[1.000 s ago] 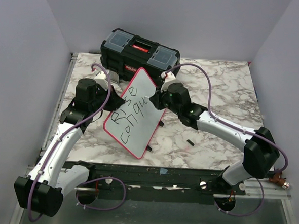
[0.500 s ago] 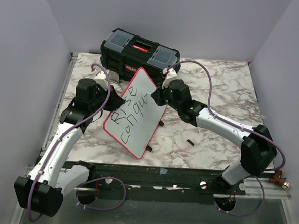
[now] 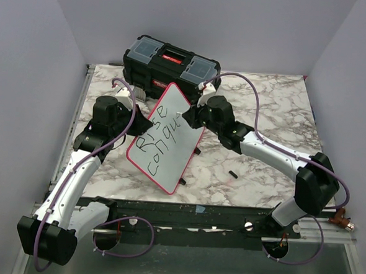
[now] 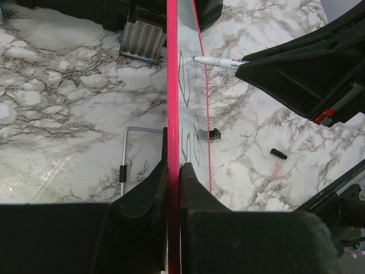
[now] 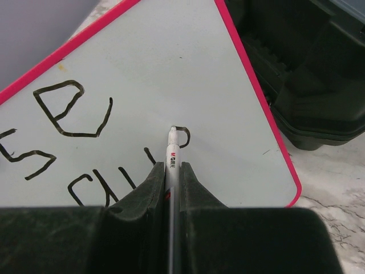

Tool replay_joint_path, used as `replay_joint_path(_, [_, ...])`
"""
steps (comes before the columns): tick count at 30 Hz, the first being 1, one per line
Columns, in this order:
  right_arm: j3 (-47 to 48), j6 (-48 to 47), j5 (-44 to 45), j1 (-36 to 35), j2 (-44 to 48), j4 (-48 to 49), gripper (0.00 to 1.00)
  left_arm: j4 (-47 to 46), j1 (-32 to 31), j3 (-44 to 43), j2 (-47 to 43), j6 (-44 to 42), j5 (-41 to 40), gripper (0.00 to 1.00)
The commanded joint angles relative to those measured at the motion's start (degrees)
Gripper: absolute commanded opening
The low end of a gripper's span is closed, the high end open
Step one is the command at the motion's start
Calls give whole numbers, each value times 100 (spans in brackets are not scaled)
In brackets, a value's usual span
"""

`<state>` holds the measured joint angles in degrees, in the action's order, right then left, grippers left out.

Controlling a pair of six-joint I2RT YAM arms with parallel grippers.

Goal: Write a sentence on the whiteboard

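1. Clamps left gripper (image 4: 174, 166) on rim of whiteboard (image 3: 172, 114) tilted mid-table, at 6 o'clock from toolbox (image 3: 172, 65).
2. Pinches marker pen (image 5: 172, 153) in right gripper (image 5: 171, 169), tip against sentence's (image 3: 159, 149) second line, at board's 2 o'clock.

We saw a robotics lab test cell. Plain pale grey panels (image 3: 25, 71) boxed in a marble-patterned table (image 3: 278, 99) on three sides. One white-and-black robot arm (image 3: 72, 177) and a second arm (image 3: 272, 156) were bolted to a black metal rail (image 3: 184, 213) at the near edge. Purple cables (image 3: 257, 110) looped along them. A black toolbox (image 3: 172, 65) sat at the back.
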<state>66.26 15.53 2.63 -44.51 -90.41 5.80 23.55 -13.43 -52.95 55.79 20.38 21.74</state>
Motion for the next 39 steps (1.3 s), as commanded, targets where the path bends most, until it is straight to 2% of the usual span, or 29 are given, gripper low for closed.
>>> replay_joint_path(1, [-159,114,-474,-14,85,174,1,305,-116,-5,37,-606,-80,0])
replay_joint_path(24, [-852,227,-409,-14,400,170,1,321,-133,4,19,-614,-134,0])
replay_joint_path(39, [-710,46,-27,4,202,93,1,326,-142,-5,11,-614,-143,0])
